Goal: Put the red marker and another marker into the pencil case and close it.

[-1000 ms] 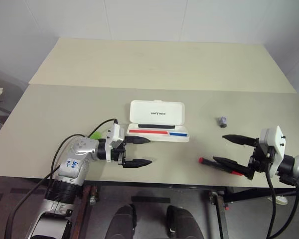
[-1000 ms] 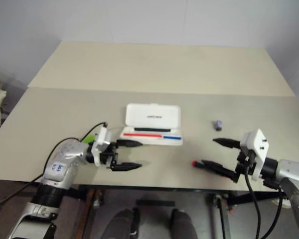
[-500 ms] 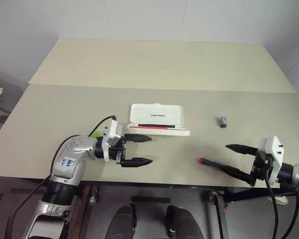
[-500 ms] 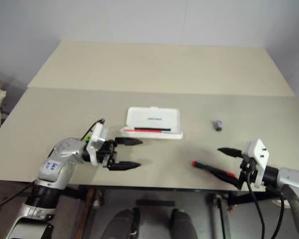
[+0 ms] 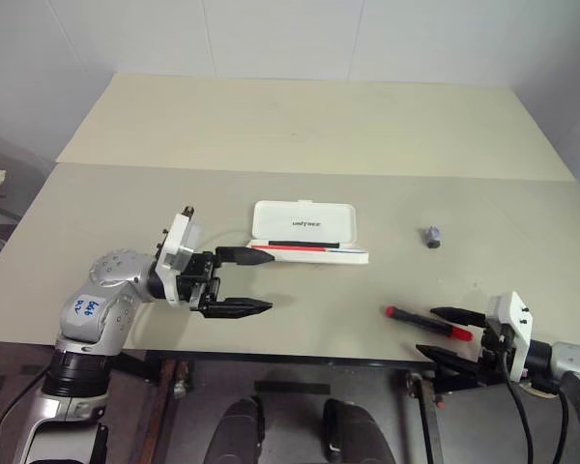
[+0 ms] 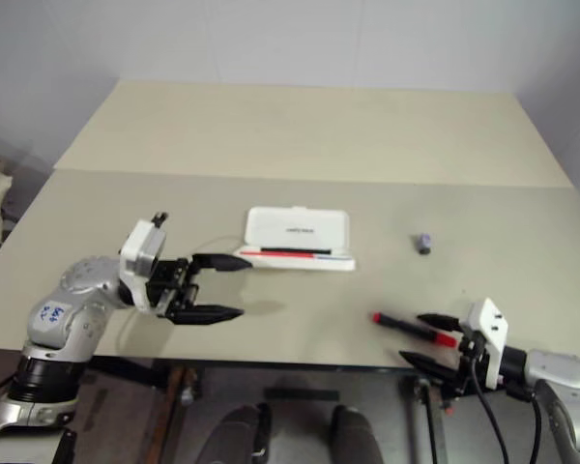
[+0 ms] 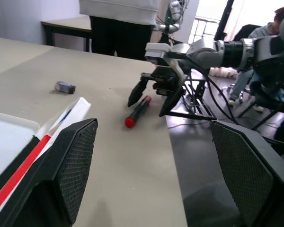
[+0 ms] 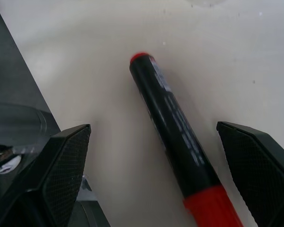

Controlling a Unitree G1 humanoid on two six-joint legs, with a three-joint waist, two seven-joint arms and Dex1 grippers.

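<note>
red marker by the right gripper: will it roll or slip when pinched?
The red marker looks round and smooth, so a nudge would probably roll it on the flat table. It looks stiff and light. The open right gripper straddles it, so a pinch across the glossy barrel might slip.

The pencil case (image 5: 304, 227) looks like smooth white hard plastic. The red marker (image 8: 180, 142) has a glossy black plastic barrel with red ends. The table (image 5: 300, 126) is matt, pale beige laminate. Gripper fingers (image 7: 75, 161) carry finely textured black pads.
</note>
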